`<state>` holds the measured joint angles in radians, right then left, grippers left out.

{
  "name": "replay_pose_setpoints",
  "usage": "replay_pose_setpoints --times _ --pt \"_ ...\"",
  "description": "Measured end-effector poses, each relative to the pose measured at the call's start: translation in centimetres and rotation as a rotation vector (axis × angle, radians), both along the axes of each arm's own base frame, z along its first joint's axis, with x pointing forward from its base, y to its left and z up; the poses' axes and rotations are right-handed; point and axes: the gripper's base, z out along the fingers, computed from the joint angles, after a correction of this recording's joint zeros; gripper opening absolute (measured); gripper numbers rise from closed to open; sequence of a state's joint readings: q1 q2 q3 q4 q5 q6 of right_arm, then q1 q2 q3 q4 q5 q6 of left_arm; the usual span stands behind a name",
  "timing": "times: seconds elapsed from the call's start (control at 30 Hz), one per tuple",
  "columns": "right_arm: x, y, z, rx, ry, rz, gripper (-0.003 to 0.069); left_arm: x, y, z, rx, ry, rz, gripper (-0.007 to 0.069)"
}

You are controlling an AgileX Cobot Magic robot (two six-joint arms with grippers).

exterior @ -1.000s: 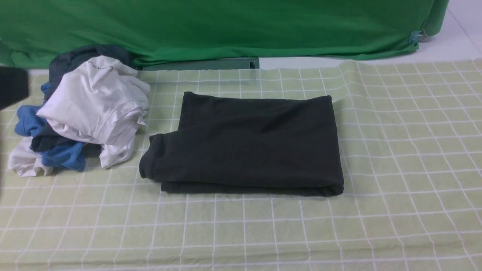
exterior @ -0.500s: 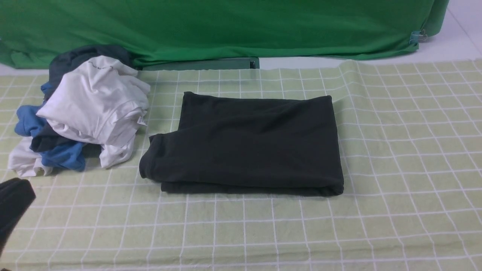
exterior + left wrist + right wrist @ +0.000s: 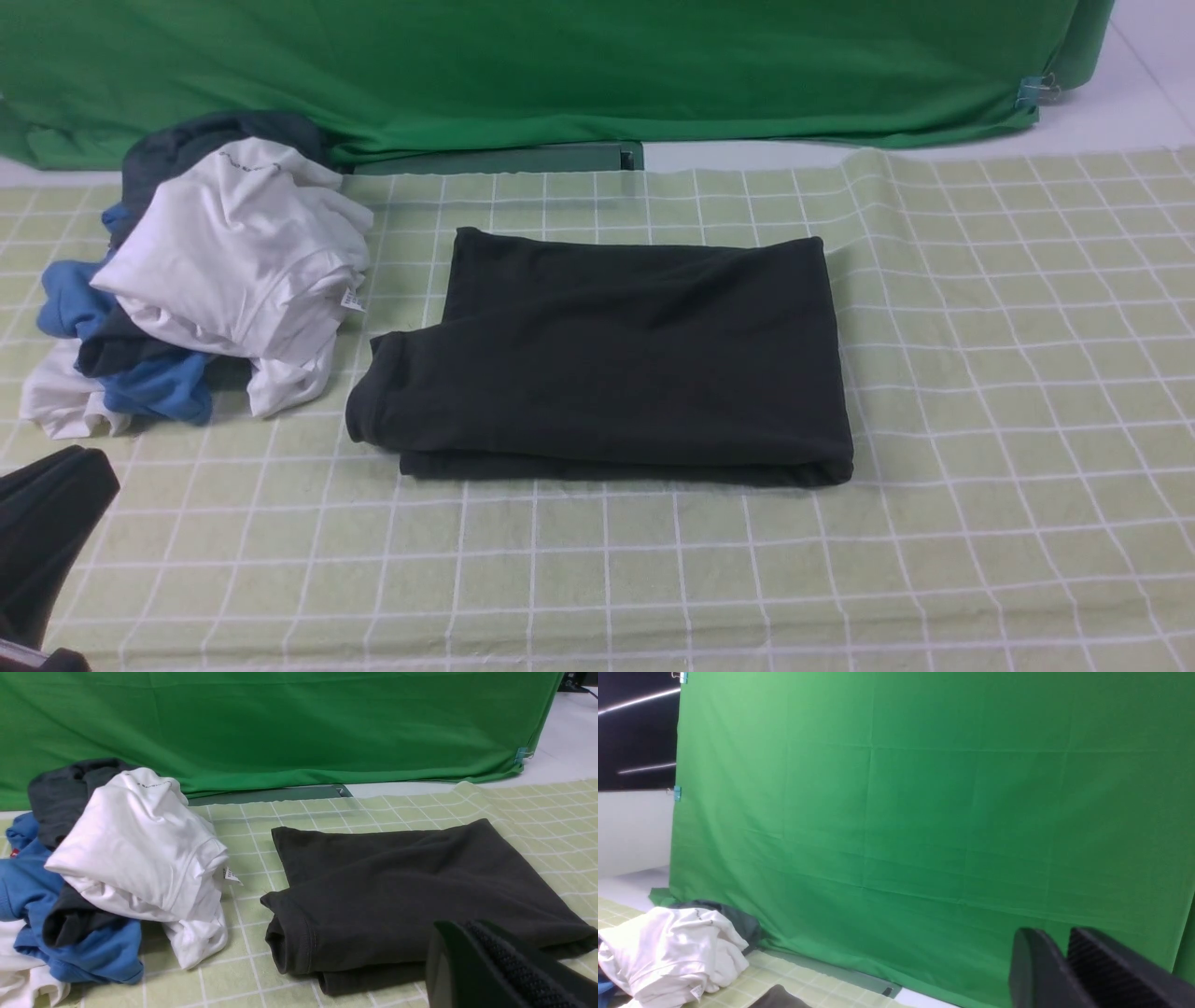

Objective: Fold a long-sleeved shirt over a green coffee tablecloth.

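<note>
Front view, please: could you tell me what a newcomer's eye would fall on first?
The folded black shirt lies in the middle of the checked tablecloth. To its left sits a crumpled heap of clothes, white, blue and dark grey. Behind both hangs a bright green sheet.

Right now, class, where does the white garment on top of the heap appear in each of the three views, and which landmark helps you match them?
Front view: the white garment sits upper left, left of the folded black shirt.
Left wrist view: left of centre, beside the shirt.
Right wrist view: bottom left corner.
Shared landmark: the bright green backdrop sheet hanging behind the heap.
</note>
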<state>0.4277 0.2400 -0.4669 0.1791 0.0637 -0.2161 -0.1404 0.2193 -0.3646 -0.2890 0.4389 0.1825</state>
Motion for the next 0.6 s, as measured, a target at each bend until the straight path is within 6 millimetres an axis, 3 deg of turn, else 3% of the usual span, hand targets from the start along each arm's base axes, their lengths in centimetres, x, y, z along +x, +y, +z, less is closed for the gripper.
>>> replay_pose_setpoints --times 0.43,0.6 --pt "0.00 0.00 0.00 0.001 0.001 0.000 0.0134 0.00 0.02 -0.01 0.009 -0.002 0.001 0.0011" --pt "0.00 0.00 0.00 0.001 0.001 0.000 0.0144 0.32 0.46 -0.07 0.066 -0.096 0.044 0.0011"
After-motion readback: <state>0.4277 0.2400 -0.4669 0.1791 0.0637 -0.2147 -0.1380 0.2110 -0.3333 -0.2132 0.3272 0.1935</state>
